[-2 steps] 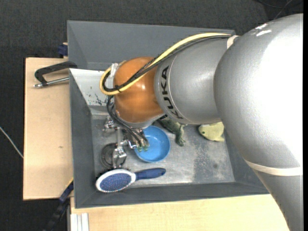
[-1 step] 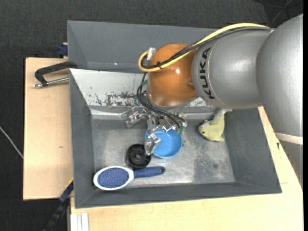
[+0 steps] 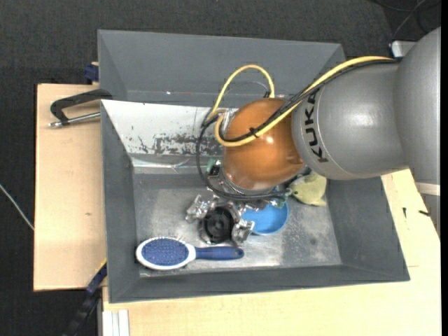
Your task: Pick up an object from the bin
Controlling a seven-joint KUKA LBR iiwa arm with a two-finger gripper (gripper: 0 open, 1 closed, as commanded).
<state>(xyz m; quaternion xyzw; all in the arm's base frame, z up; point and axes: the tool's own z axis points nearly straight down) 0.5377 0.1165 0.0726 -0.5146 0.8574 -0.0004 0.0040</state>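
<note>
My gripper (image 3: 218, 222) hangs low over the middle of the bin floor, under the arm's orange cover. Just in front of it lies a blue hairbrush (image 3: 168, 253) with a white-rimmed oval head; its handle points right and passes close under the gripper. A blue round thing (image 3: 271, 218) lies right beside the gripper on its right, partly hidden by the arm. A pale yellow-green thing (image 3: 312, 189) sits further right, against the arm.
The arm and its cables cover the bin's middle and right rear. The slanted bin walls rise close on all sides. Bare floor shows to the left of the gripper and at the front right.
</note>
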